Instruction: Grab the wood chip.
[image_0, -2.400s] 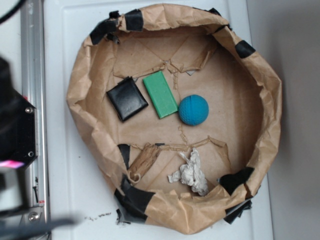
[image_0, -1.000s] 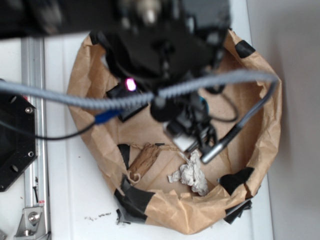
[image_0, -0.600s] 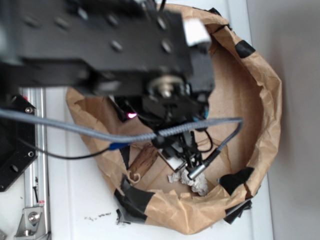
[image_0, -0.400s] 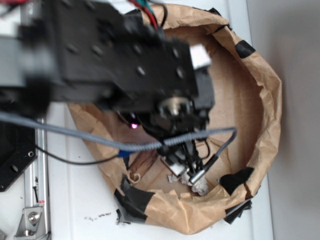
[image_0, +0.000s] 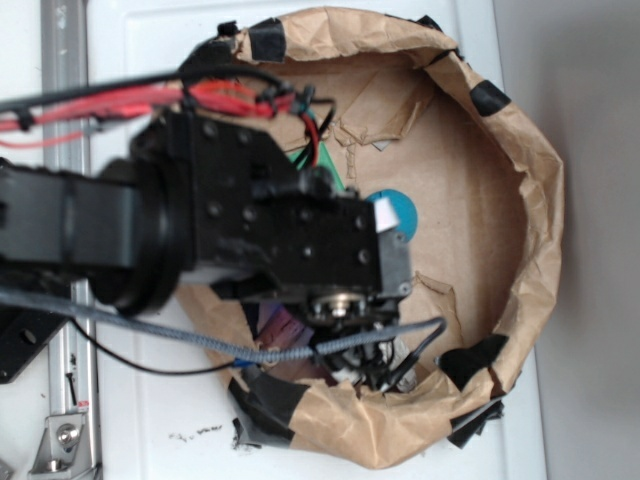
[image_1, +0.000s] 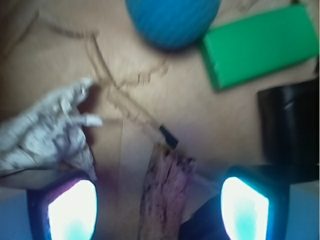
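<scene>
Shifted since 0.4 s ago: arm and wrist housing are now lying lower and further left over the paper-lined basin, uncovering the upper lining and partly covering the spot where the wood chip and paper wad were showing. End effector (image_1: 159, 212): standing wide apart, its two glowing fingertips (image_1: 72, 210) sitting at the lower left and lower right of the wrist view, gripping nothing. Wood chip (image_1: 164, 197): lying between the fingertips, nearer the middle, running lengthwise from the bottom edge upward, its rough streaky end pointing toward the far objects; whether either fingertip is touching it cannot be told. In the exterior view the chip is partly showing below the arm. Crumpled white paper wad (image_1: 42, 132): resting just beside the left-hand fingertip, apart from the chip. Blue ball (image_1: 172, 20): sitting beyond the chip at the top of the wrist view, partly showing at the arm's edge in the exterior view (image_0: 392, 215). Green block (image_1: 257, 45): lying just beside the ball. Black square object (image_1: 292, 127): sitting near the block, above the right-hand fingertip. Brown paper lining (image_0: 470, 200): covering the basin floor and walls, torn in places, patched with black tape at the rim. White bench (image_0: 150, 420): carrying the basin.
</scene>
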